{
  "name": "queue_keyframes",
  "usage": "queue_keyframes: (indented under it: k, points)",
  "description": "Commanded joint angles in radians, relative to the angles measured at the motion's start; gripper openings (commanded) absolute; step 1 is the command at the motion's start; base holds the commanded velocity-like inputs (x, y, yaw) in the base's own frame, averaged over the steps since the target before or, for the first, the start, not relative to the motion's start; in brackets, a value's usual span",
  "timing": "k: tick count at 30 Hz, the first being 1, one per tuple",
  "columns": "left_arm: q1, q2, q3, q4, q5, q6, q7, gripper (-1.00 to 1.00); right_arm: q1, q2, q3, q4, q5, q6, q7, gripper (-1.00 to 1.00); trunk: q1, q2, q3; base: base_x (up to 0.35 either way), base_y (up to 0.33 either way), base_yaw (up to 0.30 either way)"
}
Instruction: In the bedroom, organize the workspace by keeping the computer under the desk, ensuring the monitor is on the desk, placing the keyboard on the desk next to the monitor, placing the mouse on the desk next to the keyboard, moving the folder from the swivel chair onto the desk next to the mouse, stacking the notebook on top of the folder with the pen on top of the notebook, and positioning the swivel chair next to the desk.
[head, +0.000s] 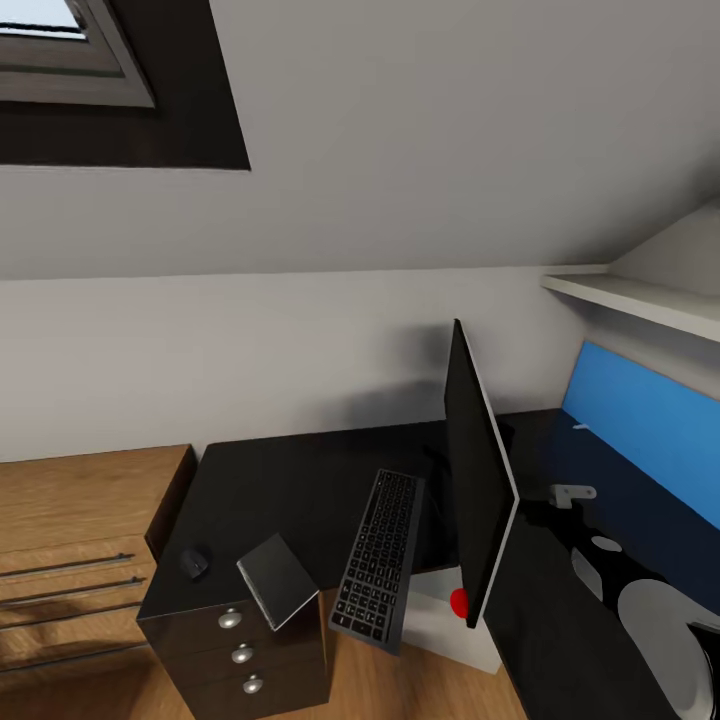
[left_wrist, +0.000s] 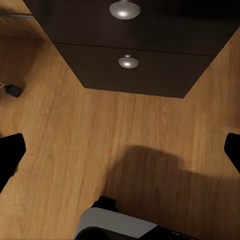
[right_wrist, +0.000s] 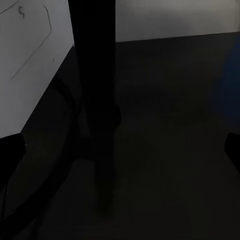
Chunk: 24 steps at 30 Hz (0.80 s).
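Keyboard (head: 379, 560) overhangs desk (head: 300, 480) edge — long axis runs toward wall.

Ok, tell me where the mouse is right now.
In the head view the mouse sits on the desk at its left end, above the drawers, just left of the notebook and near the wooden dresser.

On the black worktop (head: 300, 480) the monitor (head: 480, 490) stands edge-on; keyboard (head: 380, 560) and grey notebook (head: 277, 580) overhang its front edge; mouse (head: 195, 562) lies left.
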Motion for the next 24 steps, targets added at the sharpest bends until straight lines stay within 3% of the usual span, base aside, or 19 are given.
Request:
queue_keyframes:
  k: [1, 24]
  points:
    - [-0.001, 0.001, -0.007, 0.0, 0.011, -0.006, 0.007, 1.0, -0.001, 0.0, -0.009, 0.001, 0.01, -0.004, 0.004, 1.0, 0.001, -0.002, -0.002, 0.005, -0.003, 0.0]
    - [-0.001, 0.002, -0.007, 0.0, 0.011, -0.004, 0.007, 1.0, -0.001, 0.0, -0.009, 0.0, 0.008, -0.004, 0.008, 1.0, 0.001, -0.002, -0.002, 0.032, 0.0, 0.0]
